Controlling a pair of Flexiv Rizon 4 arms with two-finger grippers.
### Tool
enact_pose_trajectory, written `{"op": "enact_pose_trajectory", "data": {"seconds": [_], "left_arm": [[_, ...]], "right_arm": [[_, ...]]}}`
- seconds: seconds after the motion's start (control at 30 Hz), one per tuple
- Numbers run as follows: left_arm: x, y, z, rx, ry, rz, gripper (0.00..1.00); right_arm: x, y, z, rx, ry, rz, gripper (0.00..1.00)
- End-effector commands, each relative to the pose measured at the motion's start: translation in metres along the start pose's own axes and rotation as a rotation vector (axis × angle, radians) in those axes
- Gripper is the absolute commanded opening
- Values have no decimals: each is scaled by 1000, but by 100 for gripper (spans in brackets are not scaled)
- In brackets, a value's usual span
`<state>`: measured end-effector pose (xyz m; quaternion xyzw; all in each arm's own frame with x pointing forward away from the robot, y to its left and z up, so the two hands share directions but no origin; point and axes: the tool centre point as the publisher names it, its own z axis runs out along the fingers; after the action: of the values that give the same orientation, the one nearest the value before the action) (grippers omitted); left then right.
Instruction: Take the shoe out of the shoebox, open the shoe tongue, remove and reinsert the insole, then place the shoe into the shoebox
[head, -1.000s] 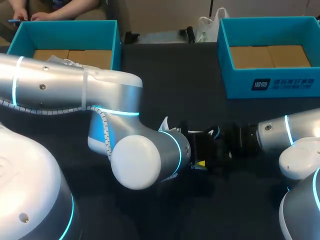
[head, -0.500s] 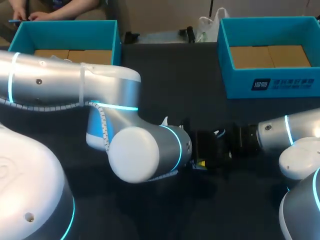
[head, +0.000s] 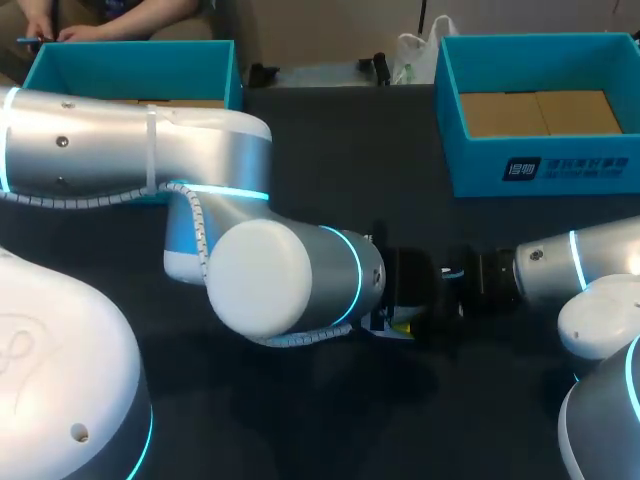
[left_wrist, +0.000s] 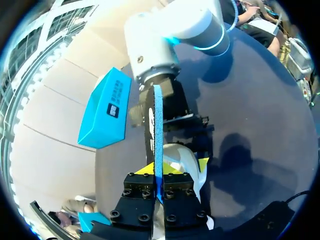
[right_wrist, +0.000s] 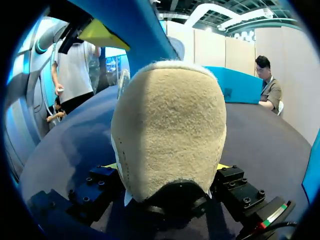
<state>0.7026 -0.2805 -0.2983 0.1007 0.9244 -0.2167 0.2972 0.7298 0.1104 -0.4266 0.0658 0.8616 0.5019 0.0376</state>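
Buckling is risked: the insole (left_wrist: 158, 125) is clamped edge-on in the left hand (left_wrist: 159, 172) close over the shoe (right_wrist: 170, 125), which is gripped from both sides by the right hand (right_wrist: 167, 167) over the worktop (head: 330, 150); misaligned pushing could fold it.

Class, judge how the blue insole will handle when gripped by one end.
Probably light: the insole looks very thin edge-on. Likely flexible but not limp: held at one end by the left gripper, it stands out straight.

The shoe (right_wrist: 170, 120) is sitting in the right gripper (right_wrist: 167, 167), and the insole (left_wrist: 158, 130) is standing on edge in the left gripper (left_wrist: 159, 172), reaching ahead over the shoe.
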Motion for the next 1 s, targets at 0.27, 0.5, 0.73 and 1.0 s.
{"op": "enact_pose_trajectory", "data": {"seconds": [0.27,0.5,0.73,1.0], "left_arm": [[-10,-6,-8,-23,38,51,0],[-15,-9,-11,-58,100,1,0],[-17,-12,-15,-92,141,24,0],[-20,-18,-22,-111,220,57,0]], "right_arm": [[2,0,1,2,-1,1,0],[2,0,1,2,-1,1,0],[2,0,1,2,-1,1,0],[2,0,1,2,-1,1,0]]}}
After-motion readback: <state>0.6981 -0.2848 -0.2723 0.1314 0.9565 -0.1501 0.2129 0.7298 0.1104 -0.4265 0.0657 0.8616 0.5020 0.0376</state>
